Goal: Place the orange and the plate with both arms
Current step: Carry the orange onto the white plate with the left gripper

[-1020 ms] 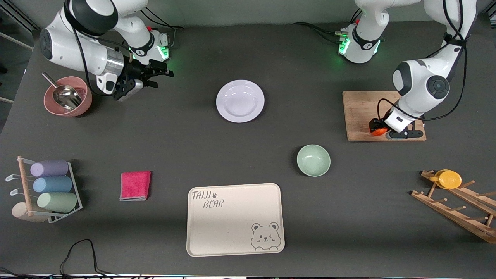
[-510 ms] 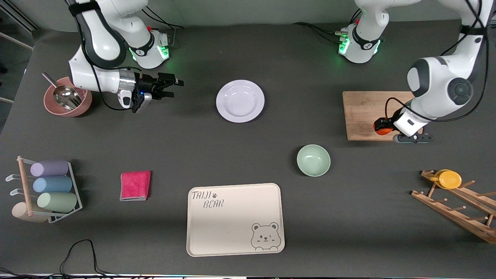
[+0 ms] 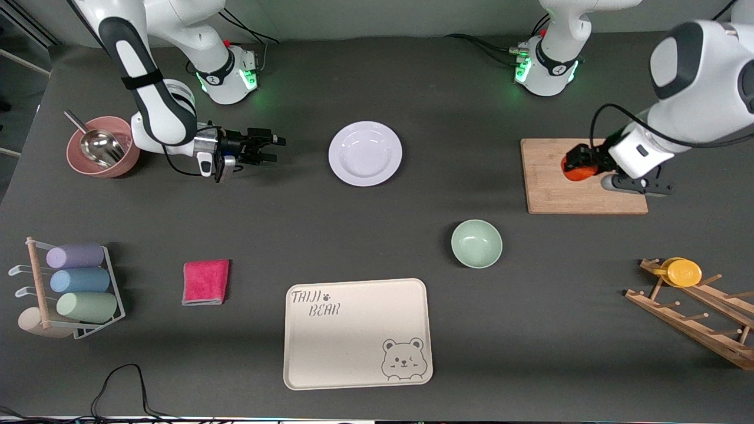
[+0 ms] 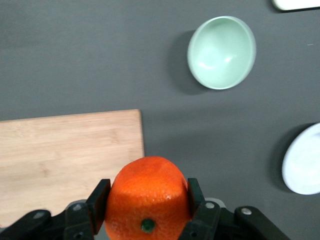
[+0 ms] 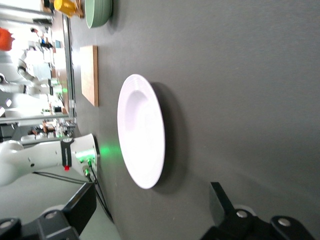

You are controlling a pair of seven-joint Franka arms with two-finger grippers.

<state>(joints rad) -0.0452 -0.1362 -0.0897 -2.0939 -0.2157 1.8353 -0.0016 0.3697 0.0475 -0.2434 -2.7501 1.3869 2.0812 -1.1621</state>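
Observation:
My left gripper (image 3: 574, 168) is shut on the orange (image 3: 578, 171), a small bright-orange fruit, and holds it above the wooden cutting board (image 3: 559, 194). In the left wrist view the orange (image 4: 146, 196) fills the gap between both pads. The white plate (image 3: 365, 153) lies on the table midway between the two arms' ends. My right gripper (image 3: 272, 148) is open and empty, low over the table beside the plate toward the right arm's end, pointing at it. The right wrist view shows the plate (image 5: 141, 131) ahead of the open fingers.
A pale green bowl (image 3: 476, 243) and a cream bear tray (image 3: 357, 333) lie nearer the camera than the plate. A pink bowl with a metal scoop (image 3: 103, 146), a pink cloth (image 3: 205, 282), a cup rack (image 3: 68, 288) and a wooden rack with a yellow cup (image 3: 683, 272) stand around.
My left gripper has lifted the orange off the cutting board. My right gripper has moved down beside the plate.

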